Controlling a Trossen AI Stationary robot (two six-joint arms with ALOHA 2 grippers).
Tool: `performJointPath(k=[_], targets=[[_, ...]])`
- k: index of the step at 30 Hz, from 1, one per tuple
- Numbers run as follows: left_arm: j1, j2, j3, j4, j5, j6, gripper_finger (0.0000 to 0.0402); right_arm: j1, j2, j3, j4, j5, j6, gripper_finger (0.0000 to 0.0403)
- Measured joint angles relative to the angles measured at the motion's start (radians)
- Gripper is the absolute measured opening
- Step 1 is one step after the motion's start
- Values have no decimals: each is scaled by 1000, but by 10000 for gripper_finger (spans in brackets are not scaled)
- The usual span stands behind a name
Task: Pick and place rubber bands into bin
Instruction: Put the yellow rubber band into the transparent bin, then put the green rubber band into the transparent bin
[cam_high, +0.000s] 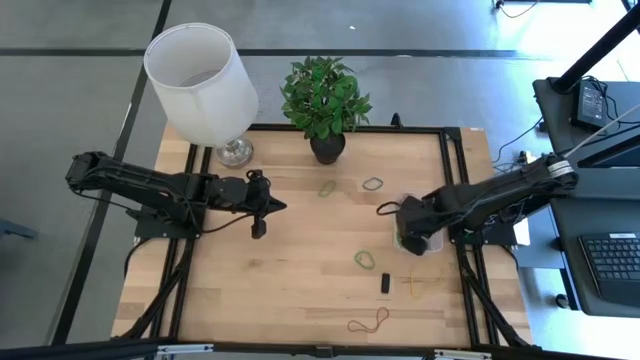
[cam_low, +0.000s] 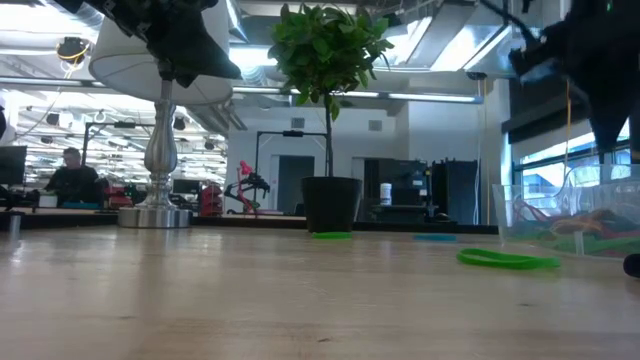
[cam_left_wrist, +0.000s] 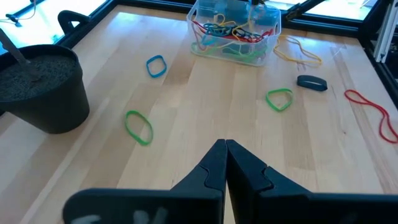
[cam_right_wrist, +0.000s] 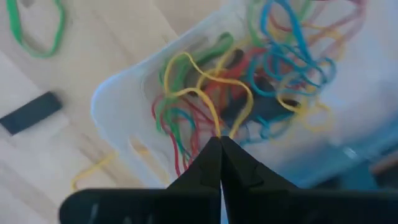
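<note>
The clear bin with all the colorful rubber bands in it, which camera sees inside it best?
The right wrist view: the bin fills the picture, its tangle of rubber bands plain. The left wrist view shows it whole but farther off. The high view has it mostly under the right gripper. The low view catches only its side wall.

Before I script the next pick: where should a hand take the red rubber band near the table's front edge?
Come straight down on the red rubber band at its narrow waist, where its strands run close together; it lies flat, so no side approach works.
</note>
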Motion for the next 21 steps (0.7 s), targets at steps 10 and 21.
performJointPath(k=[10,21], targets=[[0,0,0,0,0,0,4,0,0,-266,289,-55,149,0],[0,0,0,0,0,0,5,66,-4,-286,291,-57,256,89]])
